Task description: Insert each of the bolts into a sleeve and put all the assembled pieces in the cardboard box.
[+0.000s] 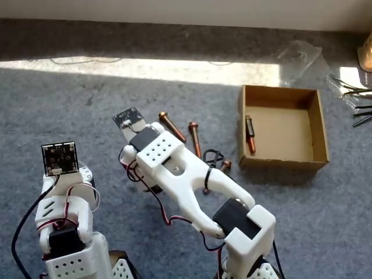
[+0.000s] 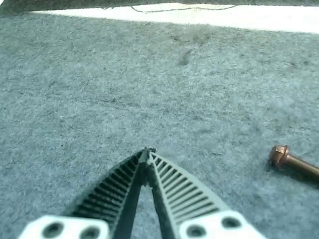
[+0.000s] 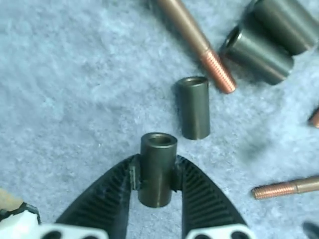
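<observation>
My right gripper is shut on a dark sleeve, held level just over the carpet. Another sleeve lies right beyond it, and two more lie farther off beside a copper bolt. A second bolt's threaded end lies to one side. My left gripper is shut and empty above bare carpet, with one bolt off to its side. In the high view the cardboard box at the right holds one assembled piece, and bolts lie left of the box.
The right arm stretches across the middle of the grey carpet, covering the sleeves from above. Clear plastic bags lie behind the box. Black cables run along the far right edge.
</observation>
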Available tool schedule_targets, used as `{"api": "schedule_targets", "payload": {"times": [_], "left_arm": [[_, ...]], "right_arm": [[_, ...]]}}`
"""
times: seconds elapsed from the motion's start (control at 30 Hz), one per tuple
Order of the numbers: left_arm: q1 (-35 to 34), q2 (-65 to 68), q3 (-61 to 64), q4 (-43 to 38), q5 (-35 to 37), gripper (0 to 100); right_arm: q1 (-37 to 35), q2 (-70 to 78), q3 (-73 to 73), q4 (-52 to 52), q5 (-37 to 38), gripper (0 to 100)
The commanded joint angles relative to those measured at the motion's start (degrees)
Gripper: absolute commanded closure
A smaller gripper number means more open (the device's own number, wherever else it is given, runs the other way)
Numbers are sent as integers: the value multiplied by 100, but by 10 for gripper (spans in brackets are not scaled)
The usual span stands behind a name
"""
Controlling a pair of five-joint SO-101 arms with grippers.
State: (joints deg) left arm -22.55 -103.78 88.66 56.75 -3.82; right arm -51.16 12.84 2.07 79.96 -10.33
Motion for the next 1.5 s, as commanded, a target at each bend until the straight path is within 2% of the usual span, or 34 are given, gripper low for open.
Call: {"api": "schedule_targets", "payload": {"times": [0.0, 0.1, 0.37, 0.5, 0.73, 0.97, 1.03, 1.2, 1.47], "left_arm": [[-22, -66, -31, -123, -18, 989], [-22, -66, 48, -149, -18, 989], [-22, -66, 497, -888, -18, 989], [-13, -66, 505, -879, -18, 989], [338, -66, 505, -862, -18, 993], [374, -66, 462, -862, -18, 993], [374, -66, 462, -862, -18, 993], [382, -66, 505, -862, -18, 993], [382, -66, 514, -862, -18, 993]], "right_arm": [[119, -92, -567, 382, 158, 968], [374, -101, -971, 708, 158, 968], [1182, -101, -2686, 2018, 299, 969], [1543, -514, -3319, 2088, 440, 995], [2053, -2193, -2765, 2044, 440, 994], [2774, -3336, -2413, 2035, 457, 994], [2914, -3538, -2158, 1886, 756, 994], [2967, -3996, -919, 1253, 1433, 994], [2967, -5692, 1349, -251, 1486, 994]]}}
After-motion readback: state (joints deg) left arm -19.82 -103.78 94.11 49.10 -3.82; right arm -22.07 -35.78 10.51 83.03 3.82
